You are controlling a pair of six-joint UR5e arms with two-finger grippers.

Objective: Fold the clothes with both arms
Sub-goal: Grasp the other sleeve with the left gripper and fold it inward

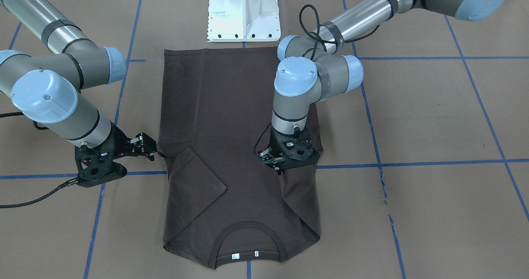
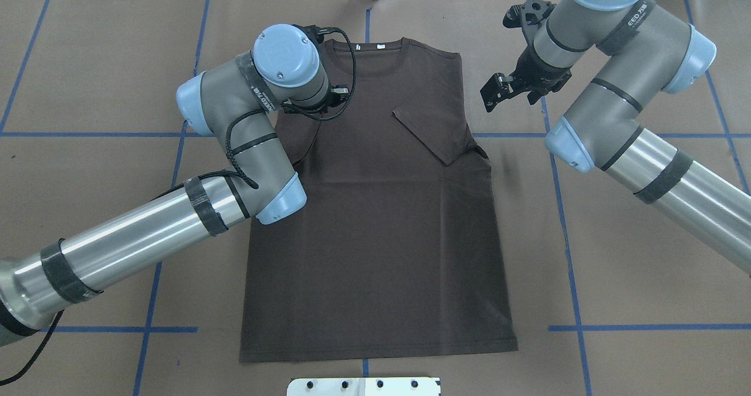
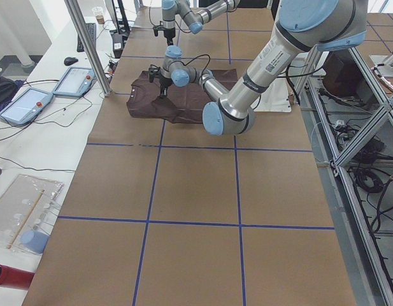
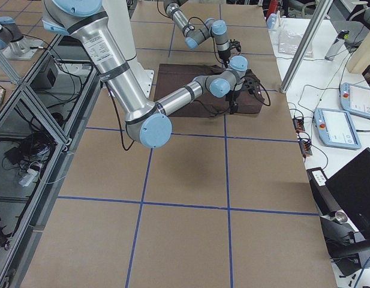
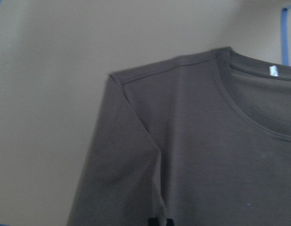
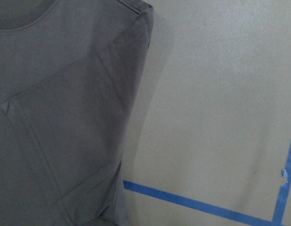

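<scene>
Brown paper with blue tape lines covers the bench [image 1: 434, 113], and on it a dark brown short-sleeved T-shirt [image 1: 231, 118] lies flat, its hem towards the robot and its ribbed round collar [image 1: 252, 229] at the far side.

We judge the fold to be at an early stage. The right sleeve [image 1: 198, 180] is turned in and lies as a flap across the chest. The left sleeve [image 1: 299, 196] seems turned in too, going by the straight side edge and the slanting crease. The body is at full length, so in our view the hem-to-collar folds remain to be done.

The right hand [image 1: 148, 147] hangs just beside the shirt's right edge, at sleeve level, with its jaws parted and nothing in them. The left hand [image 1: 281, 168] points down over the left sleeve. It is almost fully closed and pinches cloth.

In the overhead view the left arm [image 2: 252, 120] covers the left shoulder. The side views show the shirt too small to read. We make out two white neck tags [image 1: 236, 256] but no chest print.
</scene>
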